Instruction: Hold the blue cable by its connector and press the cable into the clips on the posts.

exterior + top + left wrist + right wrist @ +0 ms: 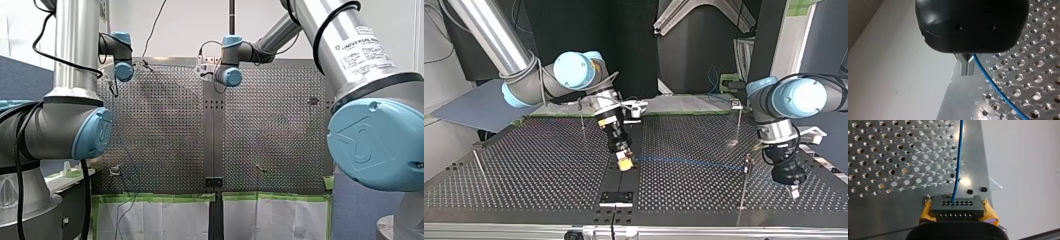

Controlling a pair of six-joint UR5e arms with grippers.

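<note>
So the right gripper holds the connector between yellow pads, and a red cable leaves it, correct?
No: the cable is blue, not red; the right wrist view shows it. The right gripper does hold the connector between yellow pads.

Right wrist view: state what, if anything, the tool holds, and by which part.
My right tool holds the blue cable by its grey connector, clamped between the yellow pads.
</note>
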